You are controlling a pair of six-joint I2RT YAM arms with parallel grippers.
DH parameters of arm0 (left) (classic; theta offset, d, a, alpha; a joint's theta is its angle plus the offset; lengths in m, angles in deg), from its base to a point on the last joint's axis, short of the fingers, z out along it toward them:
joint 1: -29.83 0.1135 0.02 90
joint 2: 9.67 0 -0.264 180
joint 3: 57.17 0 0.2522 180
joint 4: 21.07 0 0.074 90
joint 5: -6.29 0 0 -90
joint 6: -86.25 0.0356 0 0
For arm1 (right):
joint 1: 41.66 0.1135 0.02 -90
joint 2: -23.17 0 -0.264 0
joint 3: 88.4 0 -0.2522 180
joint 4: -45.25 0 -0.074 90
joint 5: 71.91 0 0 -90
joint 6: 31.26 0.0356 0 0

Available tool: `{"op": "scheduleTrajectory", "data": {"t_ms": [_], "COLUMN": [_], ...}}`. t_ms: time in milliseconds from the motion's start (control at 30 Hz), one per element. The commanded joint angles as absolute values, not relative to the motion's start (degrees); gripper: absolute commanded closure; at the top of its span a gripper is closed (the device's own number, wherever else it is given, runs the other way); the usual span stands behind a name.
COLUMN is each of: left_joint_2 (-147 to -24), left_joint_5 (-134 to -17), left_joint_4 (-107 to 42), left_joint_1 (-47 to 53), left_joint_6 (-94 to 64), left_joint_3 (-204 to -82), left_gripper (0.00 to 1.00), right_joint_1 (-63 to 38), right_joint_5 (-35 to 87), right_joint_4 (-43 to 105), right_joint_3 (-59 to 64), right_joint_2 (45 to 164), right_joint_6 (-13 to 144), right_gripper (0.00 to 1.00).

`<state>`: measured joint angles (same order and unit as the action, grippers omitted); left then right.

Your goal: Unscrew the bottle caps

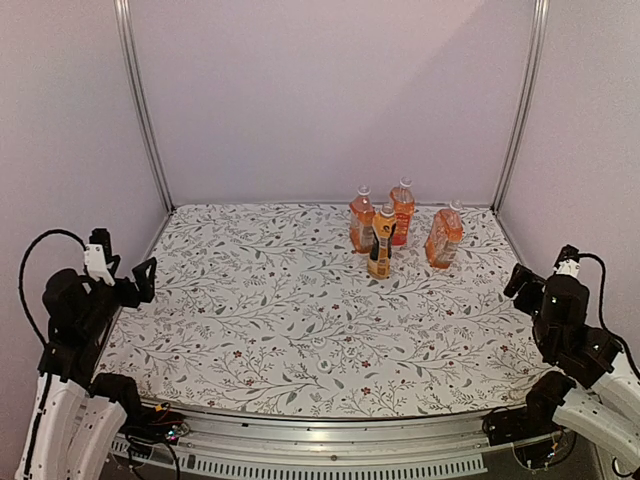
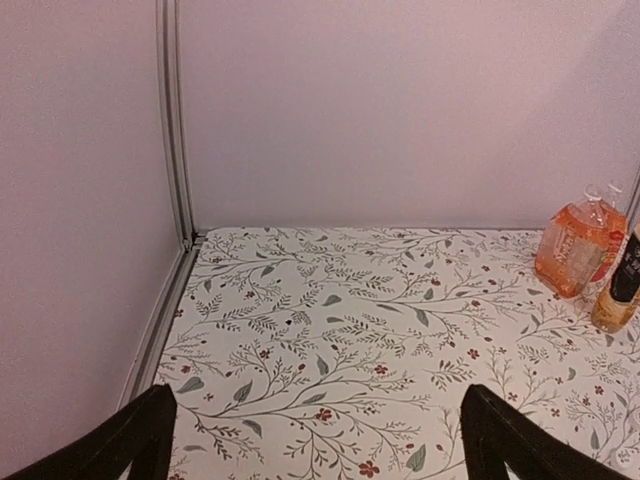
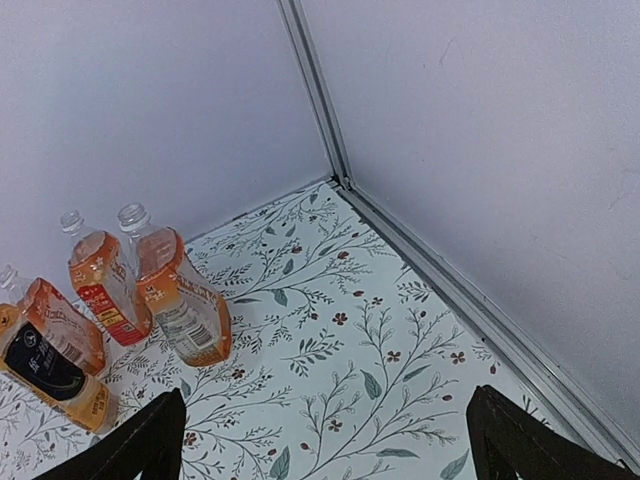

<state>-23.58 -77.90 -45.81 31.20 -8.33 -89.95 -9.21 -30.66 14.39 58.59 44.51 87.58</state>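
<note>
Four clear bottles of orange liquid stand at the back right of the table. They are a left bottle (image 1: 361, 222), a back bottle (image 1: 402, 214), a dark-labelled bottle (image 1: 381, 256) in front and a right bottle (image 1: 444, 237). Each has a small whitish cap, such as the one on the left bottle (image 1: 363, 189). My left gripper (image 1: 125, 262) is open and empty, raised at the near left, far from the bottles. My right gripper (image 1: 542, 266) is open and empty, raised at the near right. The right wrist view shows the four bottles (image 3: 180, 300) to the left of its fingers.
Pale walls with metal corner posts (image 1: 145, 110) close in the floral table (image 1: 280, 320) on three sides. The left wrist view shows floral table between the fingers (image 2: 140, 440) and bottles (image 2: 575, 245) at far right.
</note>
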Motion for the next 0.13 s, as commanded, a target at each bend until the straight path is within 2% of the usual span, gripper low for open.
{"op": "scheduleTrajectory", "data": {"t_ms": [0, 100], "left_joint_2": [-24.3, -24.5], "left_joint_5": [-73.6, -71.8], "left_joint_4": [-45.2, -45.1], "left_joint_1": [34.2, 35.6], "left_joint_6": [-9.0, -8.9], "left_joint_3": [-89.1, -89.0], "left_gripper": [0.00, 0.00], "right_joint_1": [-9.4, -9.4], "right_joint_5": [-35.2, -34.8], "right_joint_4": [11.8, 9.5], "right_joint_3": [60.3, 60.3], "right_joint_2": [44.1, 44.0], "right_joint_6": [92.4, 92.5], "right_gripper": [0.01, 0.01]}}
